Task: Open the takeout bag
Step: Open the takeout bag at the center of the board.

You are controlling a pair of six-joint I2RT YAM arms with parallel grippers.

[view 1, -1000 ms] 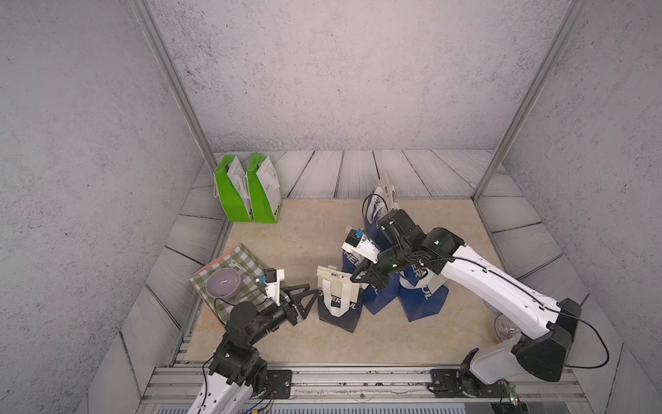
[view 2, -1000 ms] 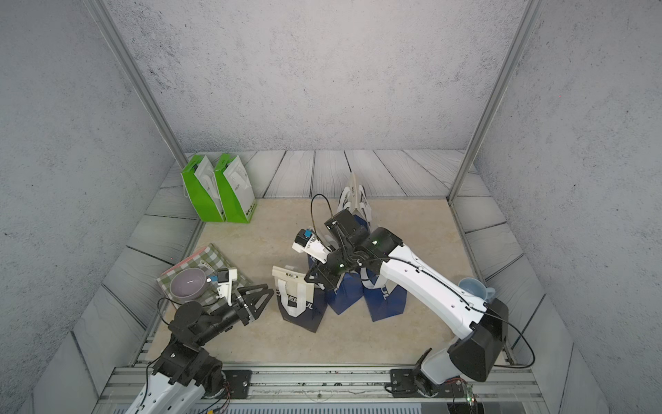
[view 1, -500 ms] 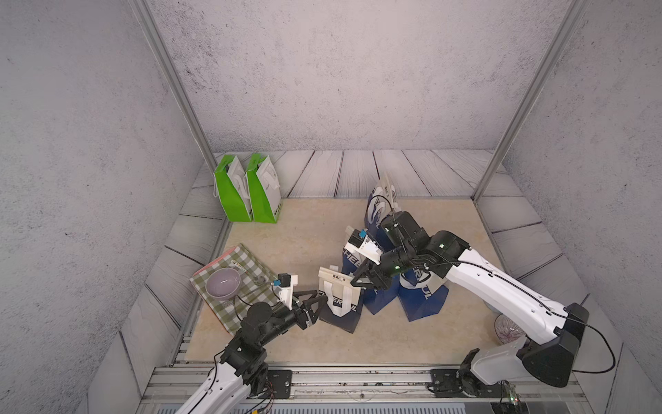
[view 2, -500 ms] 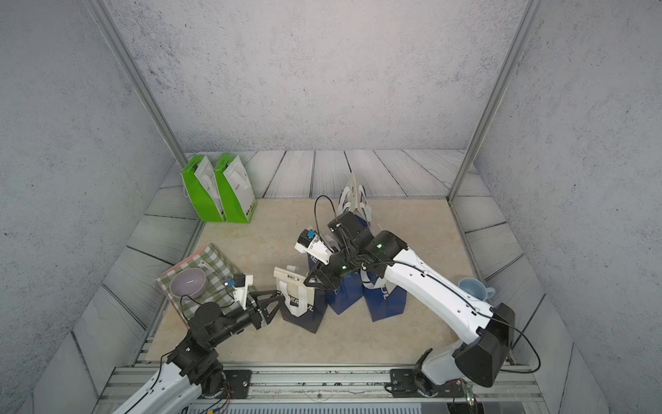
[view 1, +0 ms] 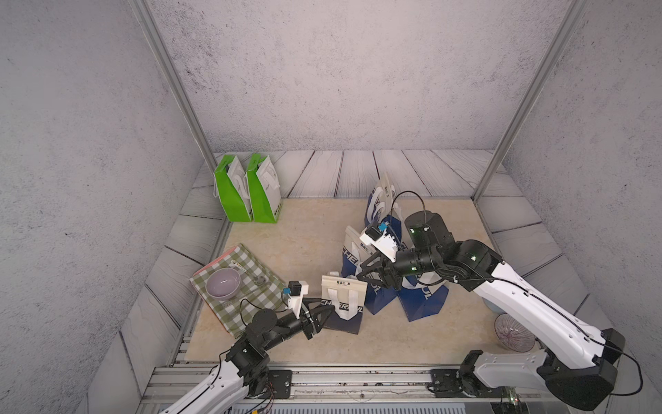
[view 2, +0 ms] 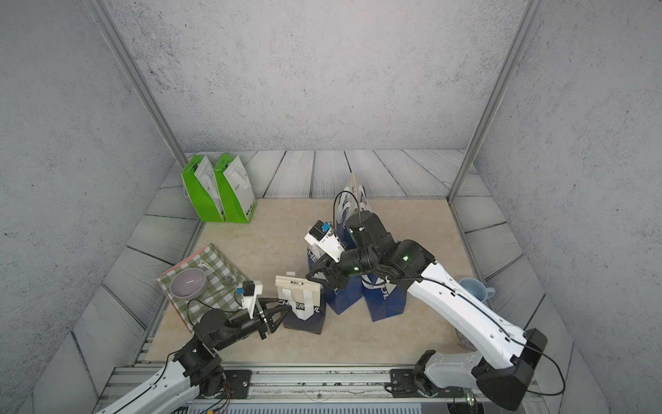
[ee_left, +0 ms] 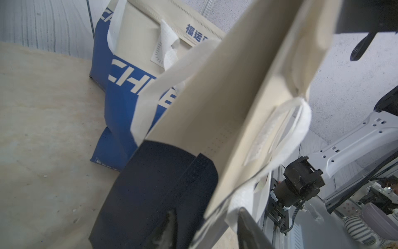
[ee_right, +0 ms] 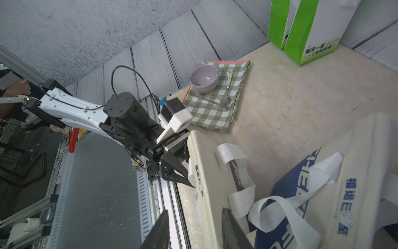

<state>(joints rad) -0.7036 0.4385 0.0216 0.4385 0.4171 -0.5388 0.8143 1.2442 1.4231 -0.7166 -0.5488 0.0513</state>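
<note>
Navy takeout bag [view 1: 342, 315] — upright, just in front of the blue bags [view 1: 422, 301], rim running lengthwise toward them. Left gripper [view 1: 324, 319], the nearer: jaws spread astride its side edge, pinch unconfirmed. Right gripper [view 1: 361, 272] — spread, empty, just above the rim.

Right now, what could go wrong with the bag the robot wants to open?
1. The dark takeout bag looks light. The left gripper, with its jaws on either side of the bag's side edge, might tip or slide it instead of holding it.
2. The right gripper hovers open above the loose white handle straps. It could catch a strap, not the rim.
3. The blue bags stand close beside it and might get knocked over.
</note>
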